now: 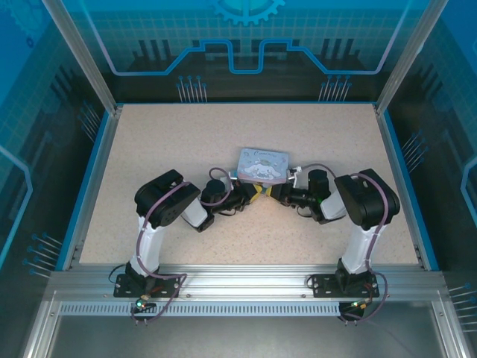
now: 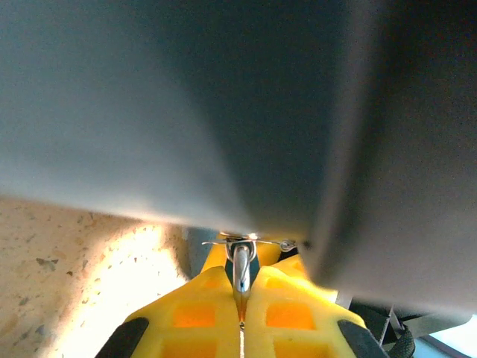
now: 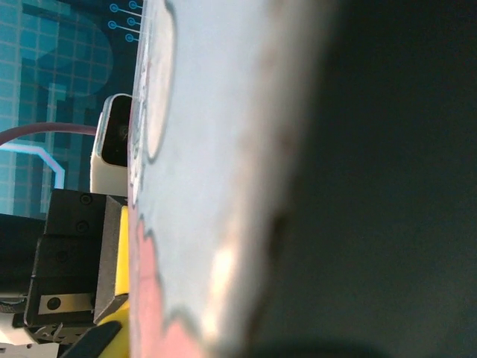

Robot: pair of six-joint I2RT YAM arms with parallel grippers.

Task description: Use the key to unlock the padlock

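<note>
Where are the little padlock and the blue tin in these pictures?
padlock [image 2: 241,270]: left wrist view, on its silvery shackle.
blue tin [image 1: 263,165]: top view, on the middle of its pictured lid.

Folds the left arm [image 1: 168,201] at a raised elbow and reaches right toward the middle. Mirrors that with the right arm [image 1: 365,200], reaching left. Sets both wrists low, almost nose to nose. Presses the yellow fingers [image 2: 197,306] of the left end effector [image 1: 258,192] tight together, pinching a small padlock with a silvery-grey metal shackle [image 2: 241,270]. Gives no clear look at the jaws of the right end effector [image 1: 282,192]
</note>
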